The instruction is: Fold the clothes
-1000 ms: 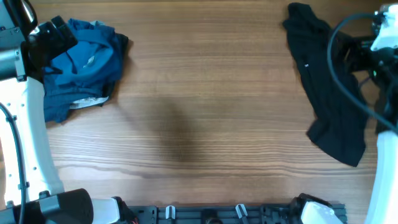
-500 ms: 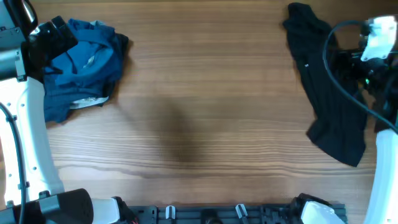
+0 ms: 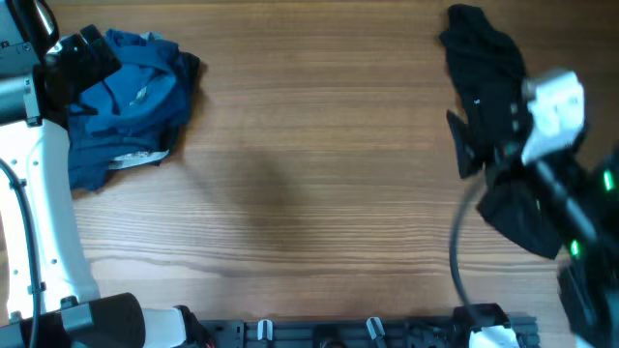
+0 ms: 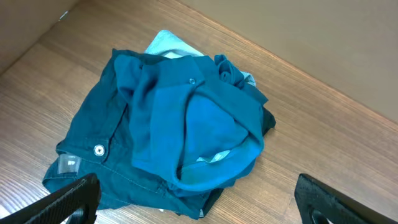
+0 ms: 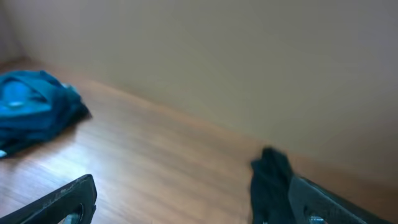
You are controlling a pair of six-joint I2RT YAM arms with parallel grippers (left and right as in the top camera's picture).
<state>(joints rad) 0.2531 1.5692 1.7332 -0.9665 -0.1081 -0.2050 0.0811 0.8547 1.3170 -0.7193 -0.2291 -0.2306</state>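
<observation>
A crumpled mid-blue fabric garment (image 3: 131,101) lies heaped at the far left of the wooden tabletop (image 3: 309,193). The left fingers (image 4: 68,200) are spread wide above its near edge and hold nothing. A long black fabric garment (image 3: 488,58) trails down the right side, partly under the right arm. The right fingers (image 5: 62,199) are also spread and empty, though that wrist view is blurred.

Neither piece is laid flat yet. The blue heap has overlapping layers with paler cloth showing underneath, so a pinch there would likely catch several folds and lift a wad. The black one lies close to the right margin, and a careless drag might pull it off the tabletop or bunch it further.
</observation>
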